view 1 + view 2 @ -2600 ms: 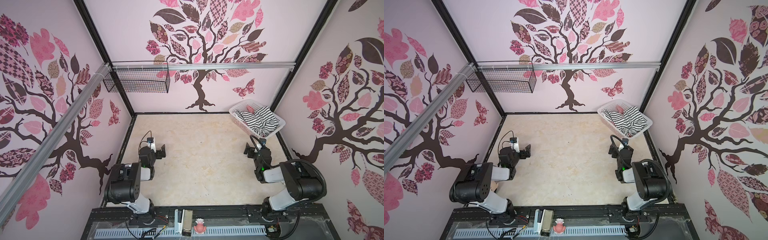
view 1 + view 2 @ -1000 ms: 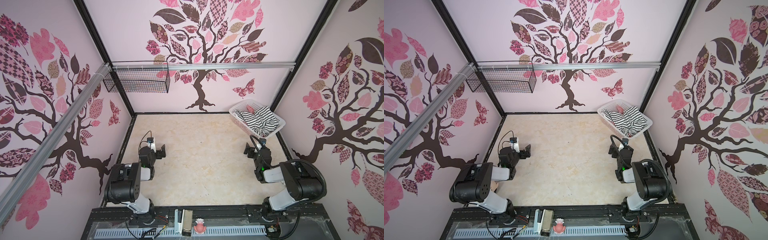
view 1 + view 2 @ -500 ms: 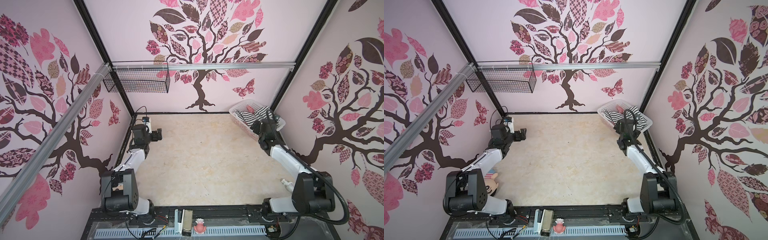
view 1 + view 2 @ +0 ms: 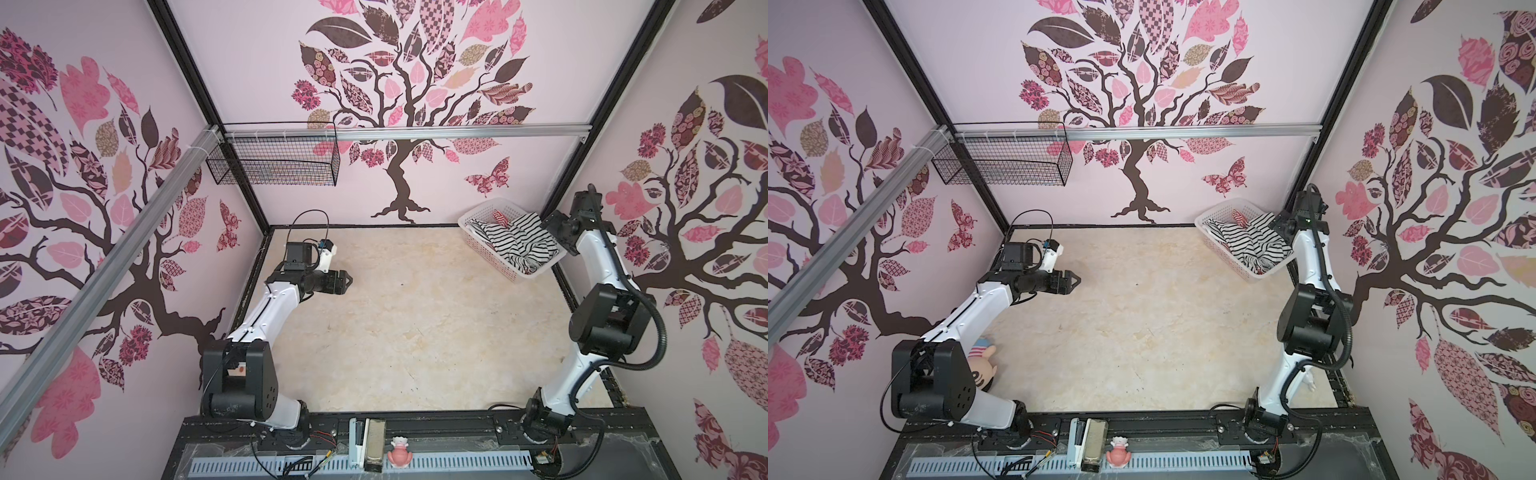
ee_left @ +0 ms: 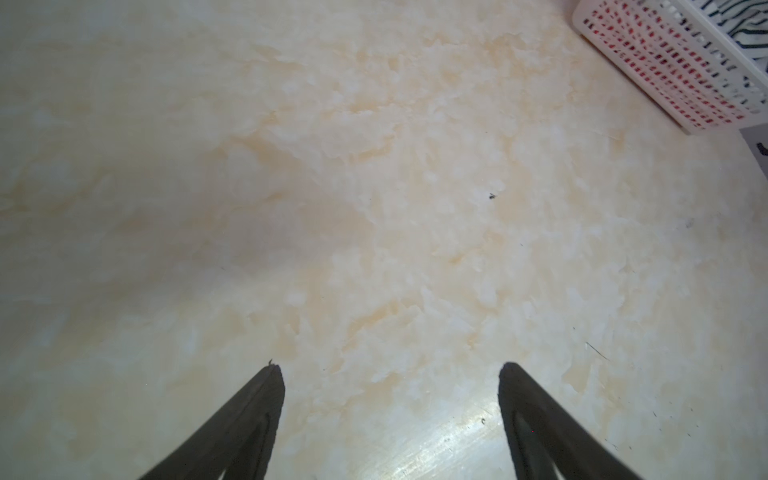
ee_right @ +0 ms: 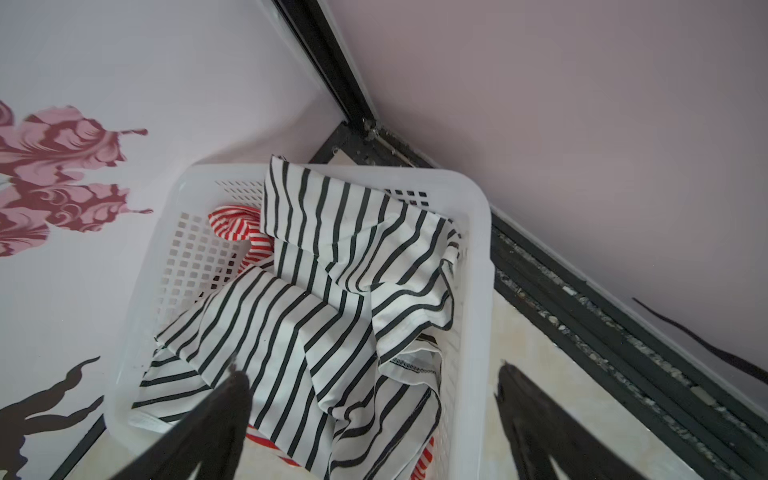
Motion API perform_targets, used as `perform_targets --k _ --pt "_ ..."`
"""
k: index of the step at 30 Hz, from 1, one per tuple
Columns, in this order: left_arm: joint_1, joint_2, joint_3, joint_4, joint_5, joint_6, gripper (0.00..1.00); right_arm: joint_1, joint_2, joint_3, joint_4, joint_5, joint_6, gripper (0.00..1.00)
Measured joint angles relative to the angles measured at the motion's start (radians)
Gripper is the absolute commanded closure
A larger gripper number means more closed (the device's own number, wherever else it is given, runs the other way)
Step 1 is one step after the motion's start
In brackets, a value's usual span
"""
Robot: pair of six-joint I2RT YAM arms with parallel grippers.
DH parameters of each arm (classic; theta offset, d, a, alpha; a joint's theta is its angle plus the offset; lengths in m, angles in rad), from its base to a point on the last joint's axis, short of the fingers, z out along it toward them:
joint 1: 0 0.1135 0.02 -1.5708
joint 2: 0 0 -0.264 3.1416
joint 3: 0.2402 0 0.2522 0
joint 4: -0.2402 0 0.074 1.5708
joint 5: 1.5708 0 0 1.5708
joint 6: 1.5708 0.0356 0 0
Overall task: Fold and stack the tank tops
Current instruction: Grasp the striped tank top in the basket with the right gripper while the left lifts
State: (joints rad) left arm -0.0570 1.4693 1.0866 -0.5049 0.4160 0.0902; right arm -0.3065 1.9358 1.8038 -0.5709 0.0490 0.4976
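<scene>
Your left arm (image 4: 270, 309) reaches forward and low, and the left gripper (image 5: 390, 370) has its jaws apart and holds nothing. Your right arm (image 4: 600, 257) stretches far and high; the right gripper (image 6: 372, 370) points downward, jaws spread, empty.

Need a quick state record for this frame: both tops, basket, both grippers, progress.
black-and-white top: crumpled in the basket, lying uppermost
red-and-white top: same basket, mostly buried under the black-and-white top
basket: white plastic, far right corner of the table
left gripper: open, empty, over bare table
right gripper: open, holding nothing, over the basket
progress: nothing taken out, folded or stacked yet
</scene>
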Motion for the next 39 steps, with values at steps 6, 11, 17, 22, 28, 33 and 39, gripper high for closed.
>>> perform_targets --k 6,11,17,22,28,33,39 --pt "-0.017 -0.013 0.000 -0.060 0.032 0.020 0.20 0.000 0.199 0.198 -0.080 -0.050 -0.015 0.15" --pt "-0.017 -0.013 -0.001 -0.082 0.042 0.032 0.20 -0.004 0.321 0.341 -0.118 -0.062 -0.027 0.15" --pt "-0.017 -0.013 -0.002 -0.093 0.041 0.039 0.20 -0.005 0.435 0.477 -0.165 -0.042 -0.034 0.17" --pt "-0.017 -0.012 -0.002 -0.093 0.041 0.038 0.21 -0.005 0.494 0.522 -0.185 -0.020 -0.043 0.17" --pt "-0.017 -0.004 -0.002 -0.092 0.040 0.038 0.20 -0.004 0.544 0.533 -0.206 0.008 -0.053 0.22" --pt "-0.017 0.000 -0.002 -0.091 0.038 0.037 0.20 -0.005 0.550 0.533 -0.216 0.006 -0.050 0.61" --pt "-0.017 0.000 -0.004 -0.087 0.034 0.037 0.20 -0.010 0.531 0.508 -0.204 -0.033 -0.035 1.00"
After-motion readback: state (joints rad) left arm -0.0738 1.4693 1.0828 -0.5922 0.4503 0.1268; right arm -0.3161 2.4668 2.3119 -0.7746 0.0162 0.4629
